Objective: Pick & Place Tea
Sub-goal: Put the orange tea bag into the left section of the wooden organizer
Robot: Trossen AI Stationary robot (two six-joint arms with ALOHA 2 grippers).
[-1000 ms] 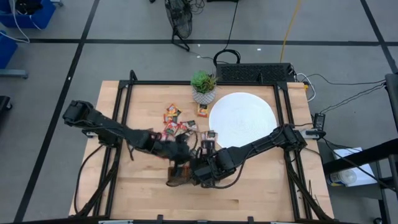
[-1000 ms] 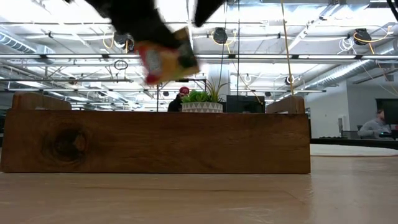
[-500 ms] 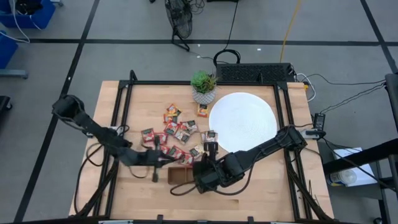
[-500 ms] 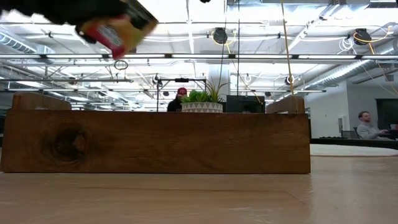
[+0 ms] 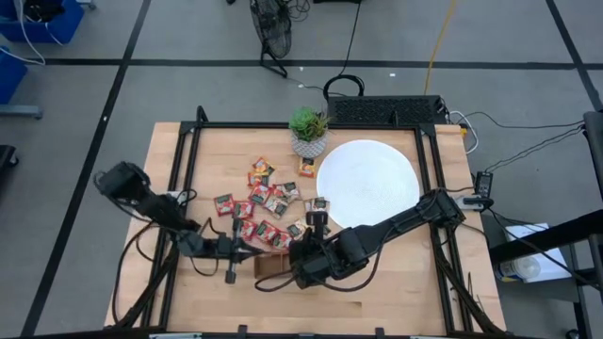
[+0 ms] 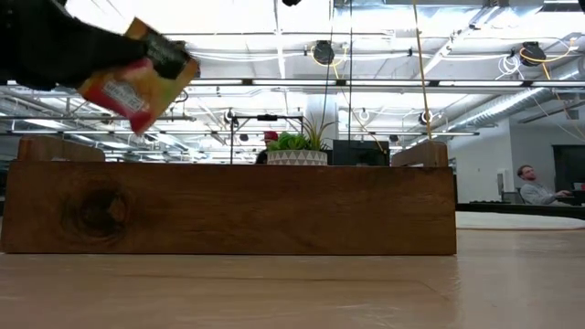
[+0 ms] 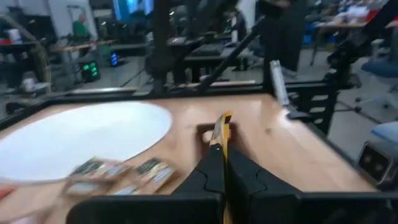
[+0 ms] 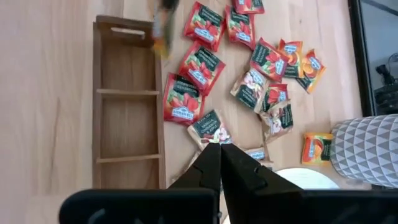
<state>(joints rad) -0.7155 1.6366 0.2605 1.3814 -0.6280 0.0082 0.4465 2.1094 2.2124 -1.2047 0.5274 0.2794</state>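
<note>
Tabletop: plant (image 5: 308, 130) and disc (image 5: 367, 184) flank tea sachets (image 5: 267, 203).

My left gripper (image 5: 247, 250), fingers closed edge-on upon a red-and-yellow sachet (image 6: 137, 75), is raised near the table's front, arm reaching in from the left. My right gripper (image 5: 300, 266), fingers pressed together, hovers just beside it.

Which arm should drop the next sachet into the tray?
Left. The left gripper is shut on a sachet close to the wooden tray; the right gripper is shut, empty, above it.
</note>
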